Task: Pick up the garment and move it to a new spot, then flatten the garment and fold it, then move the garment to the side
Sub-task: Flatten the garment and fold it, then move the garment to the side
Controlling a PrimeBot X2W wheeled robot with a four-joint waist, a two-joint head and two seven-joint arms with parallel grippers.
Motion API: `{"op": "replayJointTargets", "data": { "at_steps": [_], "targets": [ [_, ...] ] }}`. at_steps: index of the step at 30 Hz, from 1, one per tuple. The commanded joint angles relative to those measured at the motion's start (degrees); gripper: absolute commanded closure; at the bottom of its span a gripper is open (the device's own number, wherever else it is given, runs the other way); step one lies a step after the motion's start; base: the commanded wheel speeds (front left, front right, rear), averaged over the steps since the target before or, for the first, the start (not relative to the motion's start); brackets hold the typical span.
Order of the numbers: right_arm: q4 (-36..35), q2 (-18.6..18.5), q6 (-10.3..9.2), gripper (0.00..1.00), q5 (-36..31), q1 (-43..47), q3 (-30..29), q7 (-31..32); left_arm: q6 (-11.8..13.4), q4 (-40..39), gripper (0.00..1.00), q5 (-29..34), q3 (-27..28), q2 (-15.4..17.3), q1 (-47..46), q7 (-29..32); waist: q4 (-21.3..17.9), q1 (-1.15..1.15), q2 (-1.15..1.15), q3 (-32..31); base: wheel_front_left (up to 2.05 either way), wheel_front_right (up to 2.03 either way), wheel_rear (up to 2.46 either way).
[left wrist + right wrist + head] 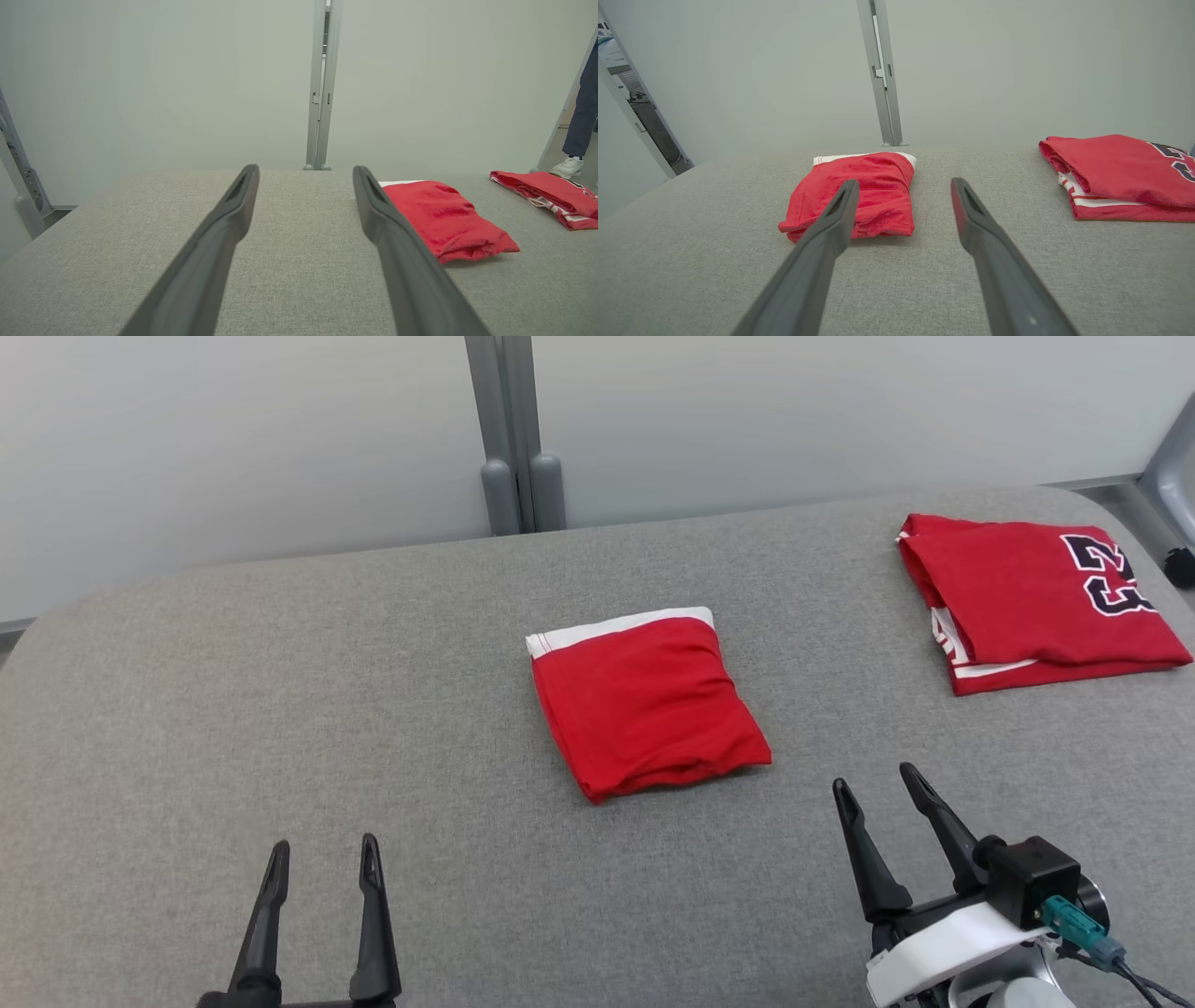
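Nearest the robot, the left gripper point(324, 841) hovers low over the grey fabric table point(233, 691) at the lower left of the head view. Its two dark fingers are spread wide with nothing between them. The right gripper point(874, 777) sits a little farther forward on the robot's right. It is also spread wide and empty, with its fingers angled slightly toward the left. Neither gripper touches any cloth.

Beyond them, near the middle of the table, lies the folded red garment point(644, 705), just ahead and to the left of the right gripper's tips and well apart from the left gripper. It is a compact, nearly square packet, so its long axis is hard to call. Its side edges run from far-left to near-right, so the packet sits skewed rather than square to the robot. A white band marks its far edge, which points toward the back wall. The thick, rounded fold faces the robot, and the layers bulge slightly instead of lying flat.

Farther back on the robot's right, close to the table's edge, a red jersey point(1036, 597) with dark numerals lies folded, well apart from the garment. Behind the table stand pale wall panels joined by a grey post point(513, 429). In the left wrist view, a person's leg and pale shoe point(567, 165) show past the far right corner.
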Motion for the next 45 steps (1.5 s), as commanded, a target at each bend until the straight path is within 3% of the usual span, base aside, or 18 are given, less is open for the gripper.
{"op": "replayJointTargets", "data": {
  "at_steps": [1,45],
  "targets": [
    [-0.15,0.28,-0.06,0.0,-0.02,1.17,-0.47,-0.14,0.28,0.51,0.0,0.91,0.21,0.07,1.4,-0.16,-0.75,0.0,0.0,-1.45,0.0,0.0,0.0],
    [-0.03,-0.14,-0.06,0.0,1.74,3.6,0.12,-0.15,1.1,5.67,0.0,1.44,-0.02,0.08,3.44,-0.16,0.3,0.0,0.0,-3.51,0.0,0.0,0.0]
  ]
}}
